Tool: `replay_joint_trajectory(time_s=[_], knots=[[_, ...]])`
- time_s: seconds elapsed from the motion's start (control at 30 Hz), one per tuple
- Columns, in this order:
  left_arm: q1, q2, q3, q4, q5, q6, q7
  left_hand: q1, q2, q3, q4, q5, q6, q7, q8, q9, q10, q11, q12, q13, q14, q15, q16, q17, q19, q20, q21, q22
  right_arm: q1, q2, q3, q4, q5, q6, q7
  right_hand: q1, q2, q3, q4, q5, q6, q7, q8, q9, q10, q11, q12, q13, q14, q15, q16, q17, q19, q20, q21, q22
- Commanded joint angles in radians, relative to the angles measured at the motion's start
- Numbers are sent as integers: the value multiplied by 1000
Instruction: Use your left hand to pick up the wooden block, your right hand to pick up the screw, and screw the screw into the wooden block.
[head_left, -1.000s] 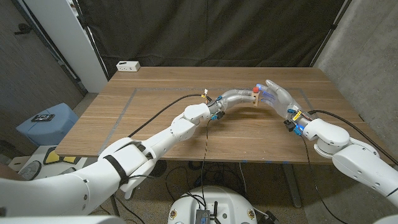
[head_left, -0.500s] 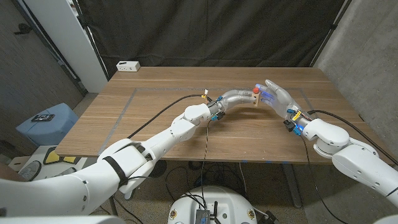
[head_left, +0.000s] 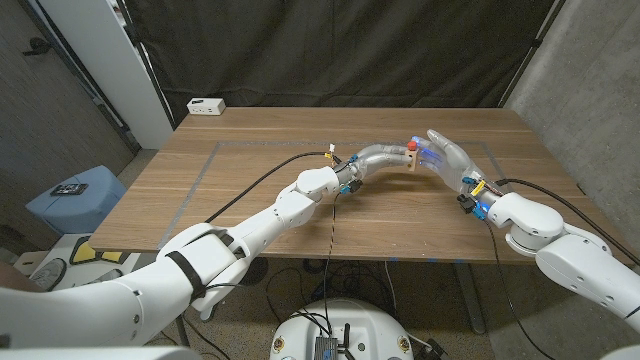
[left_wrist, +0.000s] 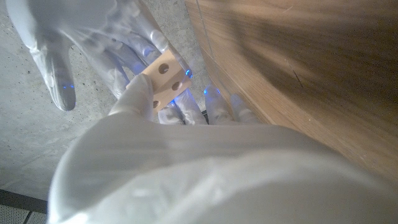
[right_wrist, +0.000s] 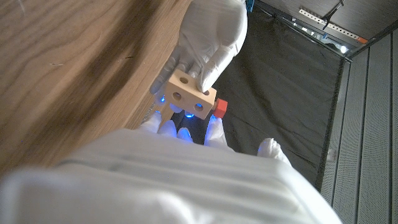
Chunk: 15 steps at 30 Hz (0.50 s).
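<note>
The block (right_wrist: 187, 94) is held above the desk (head_left: 250, 180), pinched in the fingers of the left hand (head_left: 385, 156), with two holes visible on one face in the right wrist view. The screw (right_wrist: 221, 107), with its red head, is seen at the end of the block, and appears to be seated in it, though how deep cannot be told. The right hand (head_left: 445, 156) is met with the block from the other side; its fingers are open near the screw end, and the screw itself is not pinched.

Compared with the pictures from a second and half a second ago, almost nothing is changed: block, screw and both hands are found in the same place over the desk, with no visible shift. From this it is judged that the screwing step is under way, or paused between turns, and that the screw is not yet driven home. A white box (head_left: 205, 105) is seen well away from the block, at the desk's far corner.
</note>
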Motion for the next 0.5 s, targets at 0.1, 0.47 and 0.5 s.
replay_joint_trajectory(time_s=[0.1, 0.47, 0.5], knots=[[7, 3, -1, -10, -3, 7, 5, -2, 12, 6, 4, 6, 29, 20, 6, 5, 2, 7, 10, 1, 10, -19, 6, 3, 6, 6, 6, 2, -19, -2, 9, -12, -2, 2, -14, 1, -2, 2, 4, 6, 11, 1, 5, 2, -94, 0, 5, 4, -141, 6, 0, 4, 0, -2, 2, 3], [7, -4, -3, 2, -12, 4, 0, -6, 15, 8, 7, 6, 28, 24, 6, 5, -1, 8, 9, 1, 10, -16, 6, 3, 7, 8, 6, 2, -47, -11, 32, -33, 2, -13, -22, 1, -4, 2, 5, 6, 27, -4, 11, 2, -86, -5, 8, 4, -140, 7, 1, 5, -1, -1, 2, 3], [7, -4, -4, 1, -12, 5, 0, -6, 15, 8, 7, 7, 28, 24, 6, 5, 0, 8, 9, 1, 10, -16, 5, 3, 7, 8, 6, 2, -48, -12, 33, -34, 3, -14, -21, 1, -4, 2, 5, 6, 27, -4, 11, 2, -86, -5, 8, 4, -140, 7, 1, 5, -1, -2, 2, 3]])
